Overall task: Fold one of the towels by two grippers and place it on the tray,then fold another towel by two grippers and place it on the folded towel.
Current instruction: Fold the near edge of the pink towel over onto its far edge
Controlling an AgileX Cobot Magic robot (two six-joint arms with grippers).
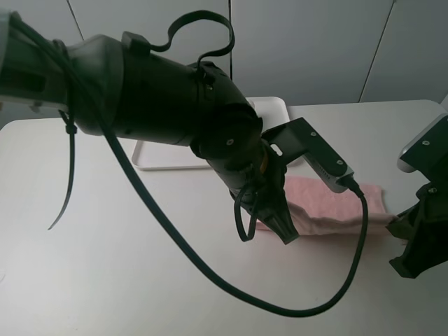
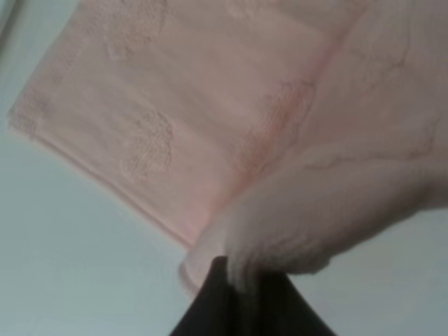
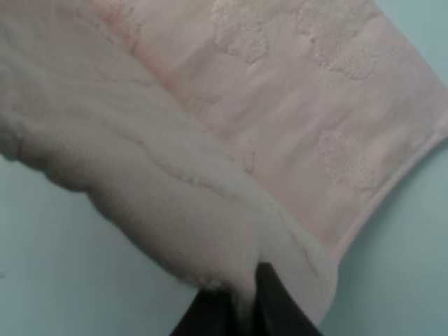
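Spanning the gap between the two grippers, the pink towel (image 1: 336, 199) is a pale terry cloth with a woven band and faint raised motifs in its pile. Most of it lies flat on the white surface (image 1: 126, 280); the long edge on the grippers' side stands raised off that surface and curls over into a soft, rounded roll.

The left gripper (image 1: 285, 232) is clamped on one end of that raised edge; its wrist view shows a thick bunch of cloth squeezed between the dark fingers (image 2: 210, 308), with the flat part of the towel spreading away beyond them. The right gripper (image 3: 245, 297) is clamped on the other end in the same way; its fingers (image 3: 280, 311) are closed on the rolled hem.

The left arm reaches in from the far left and crosses the middle of the overhead view; its bulky forearm slopes down and the wrist is bent so that the gripper points at the surface. Its wrist camera (image 1: 327, 162) juts out above the towel; a black cable (image 1: 210, 274) hangs from it in a wide loop. Of the right arm only the wrist and gripper show; they tip down and inward toward the towel's end.

The white tray (image 1: 164, 159) lies beyond the left gripper, apart from the towel and largely hidden behind that arm.
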